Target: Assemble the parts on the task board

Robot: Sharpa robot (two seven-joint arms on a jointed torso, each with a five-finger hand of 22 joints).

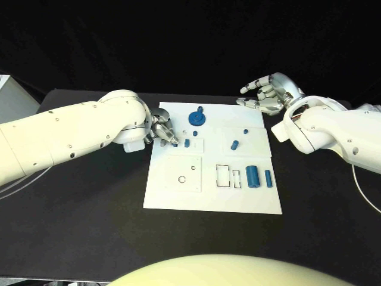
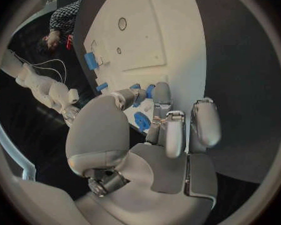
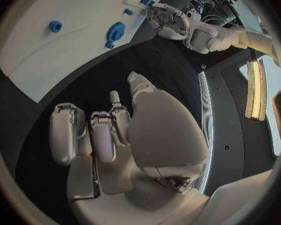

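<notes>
The white task board (image 1: pixel 212 190) lies in the middle of the table. My left hand (image 1: pixel 162 132) hovers over the board's back left part, thumb and a finger pinching a small blue part (image 1: pixel 175 143) (image 2: pixel 142 91); another small blue piece (image 1: pixel 186 143) stands right beside it. A blue gear-like part (image 1: pixel 197 118) (image 2: pixel 142 121) (image 3: pixel 114 33) sits at the board's back edge. A short blue peg (image 1: pixel 234 143) (image 3: pixel 55 26) stands mid-board. Two blue cylinders (image 1: pixel 259 176) (image 2: pixel 90 61) lie at the right. My right hand (image 1: pixel 268 94) (image 3: pixel 115 130) hangs off the board's back right corner with its fingers apart, holding nothing.
A recessed square with small holes (image 1: pixel 184 173) and rectangular slots (image 1: pixel 227 176) mark the board's near half. A pale box (image 1: pixel 3 98) stands at the table's far left. Cables (image 1: pixel 375 196) trail on the black table at the right.
</notes>
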